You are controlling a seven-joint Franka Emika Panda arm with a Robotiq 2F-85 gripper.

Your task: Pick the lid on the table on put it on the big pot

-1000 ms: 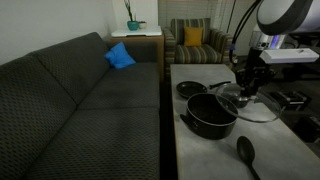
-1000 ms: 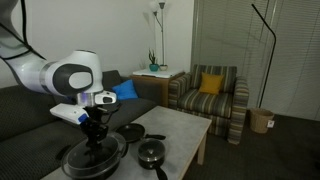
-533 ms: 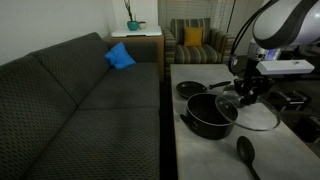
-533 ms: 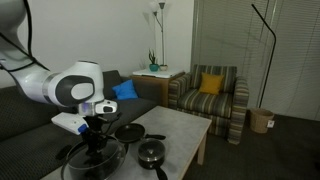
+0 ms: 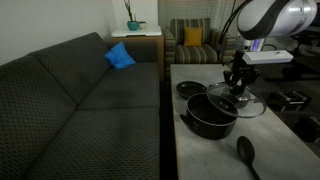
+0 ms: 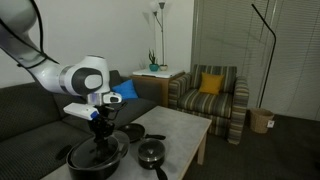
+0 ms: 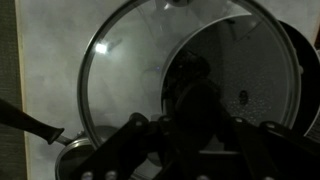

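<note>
When scanned rightward from the sofa [image 5: 80, 100], found the big pot [image 5: 205, 118] close to the surface's [image 5: 205, 158] sofa-side edge, mouth mostly uncovered. Gripped the lid [image 5: 258, 104] at its knob with the claw [image 5: 240, 88] partly open, tilted, overlapping the pot's right rim. Left bare surface beyond; kept clear of the black spoon [image 5: 245, 150] nearer the front edge.

Legible text, labels, brands, numbers, signs: none. White rounded robot arm housing [image 5: 268, 15], wide black round pot [image 5: 210, 116], round clear glass lid [image 7: 130, 70]: any markings too small, dark or blurred to read in every view.
</note>
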